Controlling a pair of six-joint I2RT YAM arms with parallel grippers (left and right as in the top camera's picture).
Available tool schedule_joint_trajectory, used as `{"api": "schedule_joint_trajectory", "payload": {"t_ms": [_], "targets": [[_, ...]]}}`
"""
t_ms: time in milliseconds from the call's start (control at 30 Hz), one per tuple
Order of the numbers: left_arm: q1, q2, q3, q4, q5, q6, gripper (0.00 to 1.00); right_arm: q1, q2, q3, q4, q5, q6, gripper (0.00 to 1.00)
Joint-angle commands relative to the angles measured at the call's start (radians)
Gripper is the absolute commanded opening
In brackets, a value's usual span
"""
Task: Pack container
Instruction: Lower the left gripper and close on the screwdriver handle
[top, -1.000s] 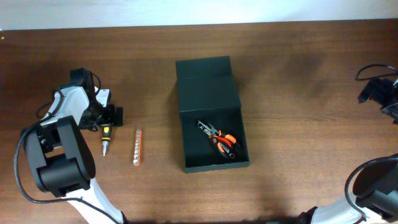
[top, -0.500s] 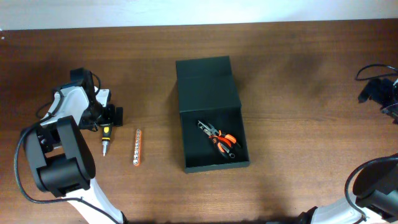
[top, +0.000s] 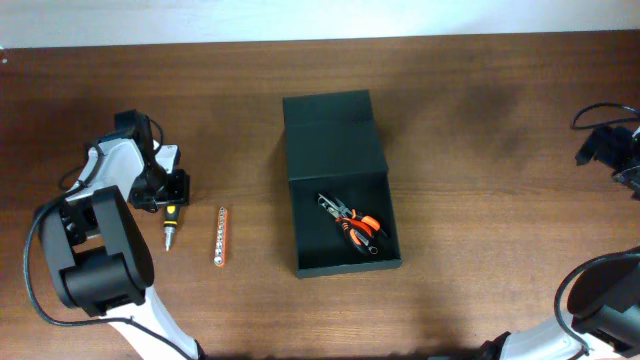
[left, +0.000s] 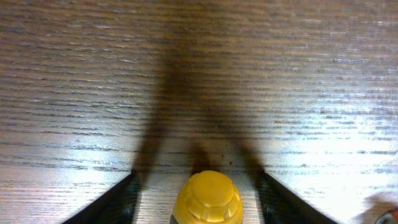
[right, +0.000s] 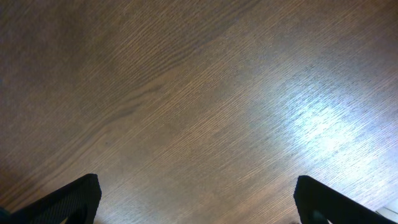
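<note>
Container (top: 333, 135) sits mid-frame, lid flap back, pliers (top: 352, 224) inside. Left gripper (top: 163, 188) at left of frame, jaws apart, straddles screwdriver (left: 207, 198) cap, not clamped. Risk: round handle rolls or squirts out on closing. Right gripper (top: 605, 148) spread wide, far right edge, idle.

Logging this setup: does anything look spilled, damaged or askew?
Nothing stands out. The box is open with pliers inside; the screwdriver and bit strip lie neatly side by side on the table left of it.
</note>
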Motion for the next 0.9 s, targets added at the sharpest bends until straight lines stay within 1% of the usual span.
{"api": "schedule_joint_trajectory", "payload": {"t_ms": [0,67,100,167,233,300,400,467,767,833,867], "targets": [[0.002,0.017,-0.029,-0.014,-0.023,0.006,0.57,0.004,-0.004,-0.005,0.001,-0.001,0.008,0.99],[0.003,0.017,-0.029,-0.018,-0.023,0.006,0.55,0.004,-0.004,-0.005,0.001,-0.001,0.008,0.99],[0.002,0.017,-0.029,-0.018,-0.023,0.006,0.48,0.004,-0.004,-0.005,0.001,-0.001,0.008,0.99],[0.002,0.017,-0.029,-0.018,-0.023,0.006,0.47,0.004,-0.004,-0.005,0.001,-0.001,0.008,0.99],[0.002,0.017,-0.029,-0.018,-0.023,0.006,0.41,0.004,-0.004,-0.005,0.001,-0.001,0.008,0.99],[0.002,0.017,-0.029,-0.018,-0.022,0.006,0.38,0.004,-0.004,-0.005,0.001,-0.001,0.008,0.99],[0.002,0.017,-0.029,-0.019,-0.022,0.006,0.37,0.004,-0.004,-0.005,0.001,-0.001,0.008,0.99],[0.002,0.017,-0.029,-0.021,-0.022,0.006,0.34,0.004,-0.004,-0.005,0.001,-0.001,0.008,0.99],[0.002,0.017,-0.029,-0.019,-0.021,0.005,0.33,0.004,-0.004,-0.005,0.001,-0.001,0.008,0.99],[0.002,0.016,-0.026,-0.017,-0.018,-0.013,0.34,0.004,-0.004,-0.005,0.001,-0.001,0.008,0.99],[0.002,0.016,-0.023,-0.018,-0.010,-0.012,0.29,0.004,-0.004,-0.005,0.001,-0.001,0.008,0.99]]}}
